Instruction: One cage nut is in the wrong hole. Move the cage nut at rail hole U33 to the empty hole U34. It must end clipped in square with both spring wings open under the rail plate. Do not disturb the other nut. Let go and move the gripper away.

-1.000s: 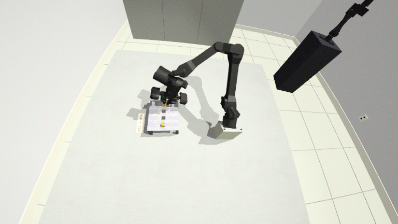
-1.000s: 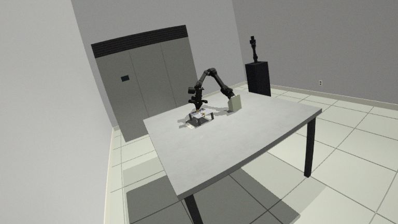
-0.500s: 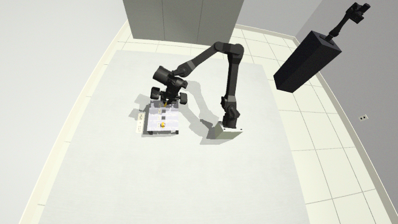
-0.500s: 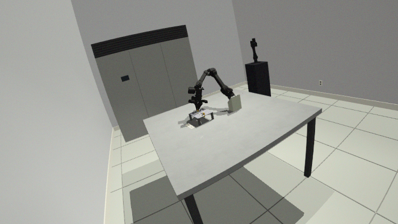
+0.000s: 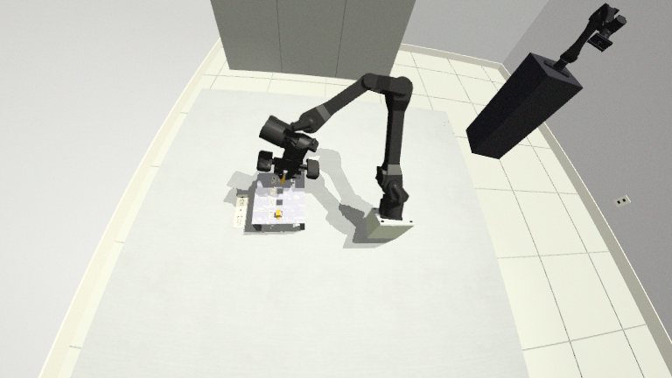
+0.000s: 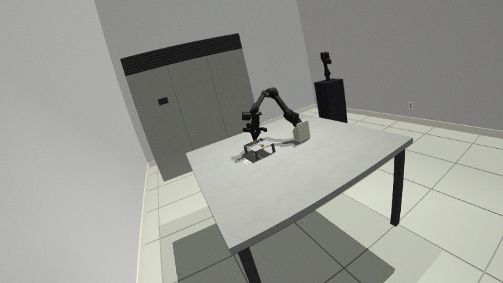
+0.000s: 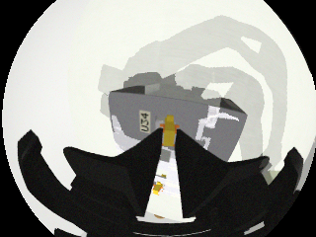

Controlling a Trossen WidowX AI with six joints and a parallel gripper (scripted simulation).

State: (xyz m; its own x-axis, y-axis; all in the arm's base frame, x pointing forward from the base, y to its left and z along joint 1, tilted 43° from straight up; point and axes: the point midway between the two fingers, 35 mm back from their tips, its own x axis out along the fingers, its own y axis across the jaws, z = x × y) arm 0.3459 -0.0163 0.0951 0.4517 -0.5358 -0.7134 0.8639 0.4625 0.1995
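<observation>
claw grips yellow cage nut; beside u34 label.

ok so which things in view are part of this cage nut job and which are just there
Part of the job:
- gripper
- held cage nut
- rail plate
- other nut, to leave alone

Just there:
- second arm
- wall outlet
- grey cabinet

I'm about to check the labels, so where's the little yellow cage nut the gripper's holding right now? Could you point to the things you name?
In the wrist view, the small yellow cage nut [image 5: 283,179] [image 7: 169,130] is between the black gripper's [image 5: 283,177] [image 7: 169,130] fingertips, just right of the cream U34 label [image 7: 144,121].
</observation>
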